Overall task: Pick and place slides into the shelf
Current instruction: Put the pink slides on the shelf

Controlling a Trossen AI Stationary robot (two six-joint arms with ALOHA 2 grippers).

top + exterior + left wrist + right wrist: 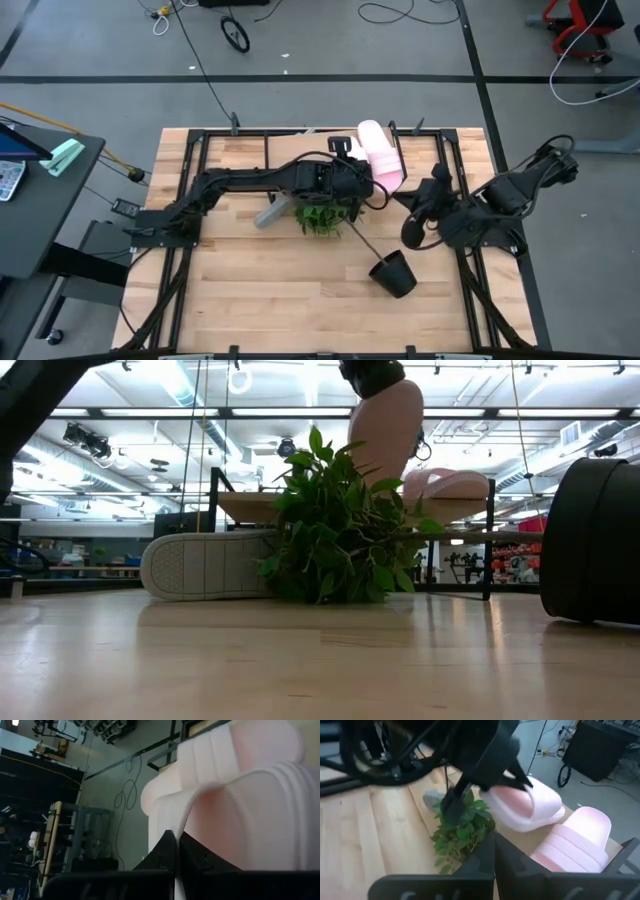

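The left gripper is pinched on a pink slide, holding it in the air above the plant and just in front of the shelf; in the left wrist view its two dark fingers are pressed together on the edge of that slide's strap. In the low view the held slide hangs tilted, toe up, over the leaves. A second pink slide lies on the shelf's top plank, beside the held one; from above the two pink slides show close together at the counter's far edge. A grey slide lies on its side on the counter, sole facing the low camera, touching the plant on one side; in the high view it shows partly under the left arm. A black pot lies tipped over on the counter nearer the front, joined to the plant by its stem. The right gripper waits on the right side of the counter, fingers pressed together and holding nothing, its wrist camera facing the plant and the shelf.
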